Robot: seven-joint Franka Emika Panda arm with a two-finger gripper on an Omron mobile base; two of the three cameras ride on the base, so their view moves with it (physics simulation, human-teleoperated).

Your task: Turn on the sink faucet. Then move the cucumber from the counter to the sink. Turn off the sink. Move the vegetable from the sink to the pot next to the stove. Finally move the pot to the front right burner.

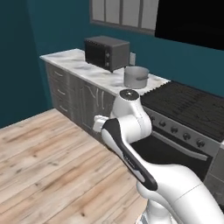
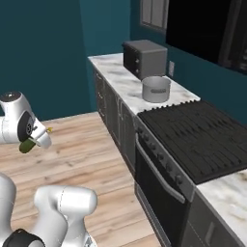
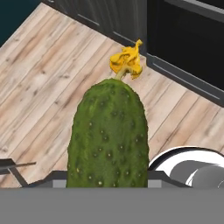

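Note:
My gripper (image 2: 34, 141) is shut on the cucumber (image 3: 107, 135), a bumpy dark-green oblong with a yellow withered flower at its tip. In the right base view the cucumber (image 2: 27, 145) hangs over the wooden floor, well left of the cabinets. The round light-grey pot (image 1: 135, 77) stands on the marble counter (image 1: 78, 65), right beside the black stove (image 1: 188, 109). From the right base view, the pot (image 2: 156, 89) is far from my hand, at the stove's (image 2: 193, 130) far edge. The sink and its faucet are out of view.
A dark toaster oven (image 1: 106, 52) sits on the counter behind the pot. Grey cabinet doors (image 2: 108, 108) run below the counter, and the black oven door (image 2: 159, 193) is below the cooktop. Wooden floor (image 1: 48, 153) spreads in front.

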